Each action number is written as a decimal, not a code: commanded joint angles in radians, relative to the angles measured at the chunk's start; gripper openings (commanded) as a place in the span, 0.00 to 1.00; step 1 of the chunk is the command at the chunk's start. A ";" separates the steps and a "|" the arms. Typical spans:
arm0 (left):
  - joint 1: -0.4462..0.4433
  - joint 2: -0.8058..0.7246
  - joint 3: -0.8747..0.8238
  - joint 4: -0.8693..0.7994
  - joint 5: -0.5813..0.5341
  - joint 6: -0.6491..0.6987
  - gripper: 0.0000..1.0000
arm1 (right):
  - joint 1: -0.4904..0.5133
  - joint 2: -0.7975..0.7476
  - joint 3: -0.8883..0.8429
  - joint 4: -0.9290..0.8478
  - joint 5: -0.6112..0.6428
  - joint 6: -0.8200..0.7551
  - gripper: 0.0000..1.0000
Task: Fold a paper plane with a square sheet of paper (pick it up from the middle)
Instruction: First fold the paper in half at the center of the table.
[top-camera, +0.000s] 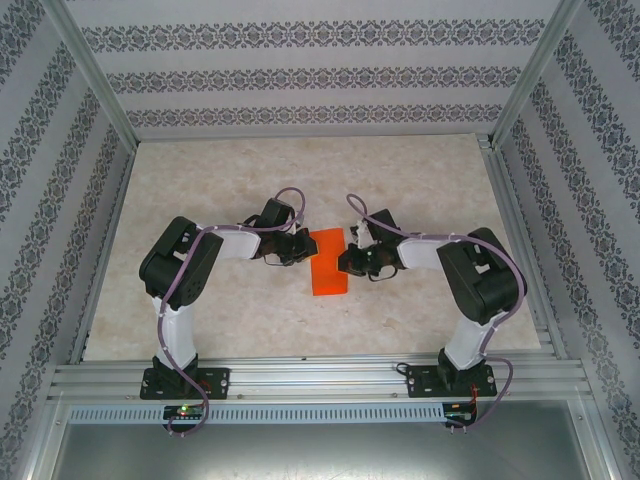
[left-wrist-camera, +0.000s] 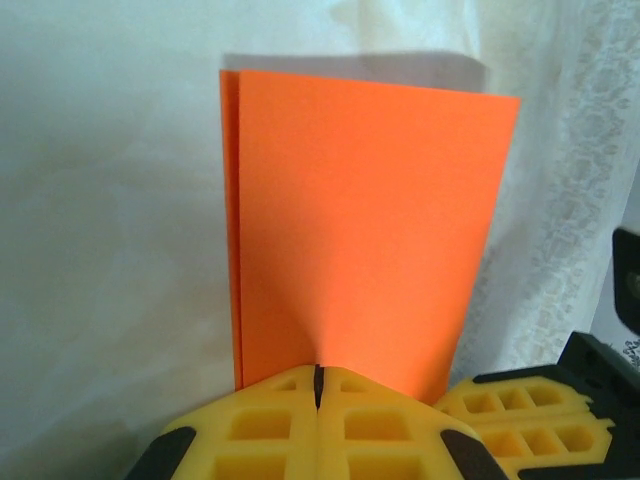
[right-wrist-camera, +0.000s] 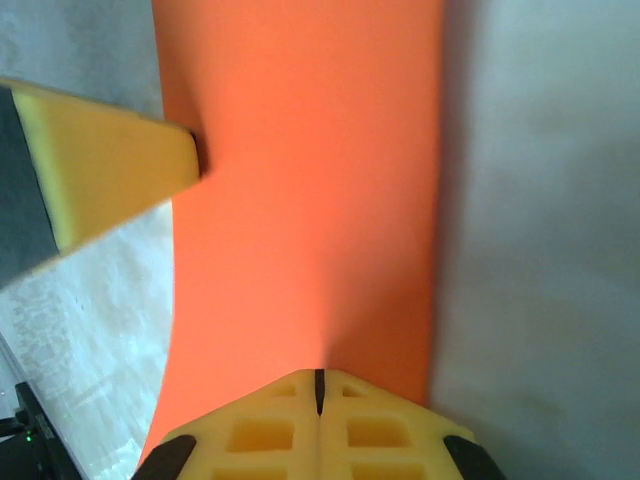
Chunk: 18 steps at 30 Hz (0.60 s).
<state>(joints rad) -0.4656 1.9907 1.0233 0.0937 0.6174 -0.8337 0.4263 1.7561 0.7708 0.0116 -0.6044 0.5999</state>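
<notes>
Paper: square sheet of paper (top-camera: 329, 264) — doubled over, layers slightly offset, on the table (top-camera: 420, 180)
Left fingers (left-wrist-camera: 265, 425): shut, pressing down on one side of the paper
Right fingers (right-wrist-camera: 265, 432): shut, pressing and sliding along the opposite side

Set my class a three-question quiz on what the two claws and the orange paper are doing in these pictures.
1. True or false: the left claw is shut on the orange paper.
2. How many paper layers show along the sheet's left edge in the left wrist view? A one, B two, C four.
3. Fill in: the right claw is ____ on the paper's opposite side.
Key: 1 true; 2 B; 3 shut.
</notes>
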 joint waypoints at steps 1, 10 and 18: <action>-0.012 0.138 -0.083 -0.280 -0.236 0.034 0.00 | -0.016 -0.026 -0.102 -0.160 0.003 -0.029 0.00; -0.009 0.123 -0.043 -0.291 -0.257 0.081 0.00 | 0.004 -0.086 0.094 -0.158 -0.005 -0.009 0.00; 0.004 0.123 0.038 -0.316 -0.263 0.174 0.00 | 0.058 0.059 0.183 -0.089 -0.011 0.015 0.00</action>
<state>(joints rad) -0.4656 1.9987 1.1042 -0.0029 0.6022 -0.7334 0.4702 1.7679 0.9489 -0.0811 -0.6147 0.6010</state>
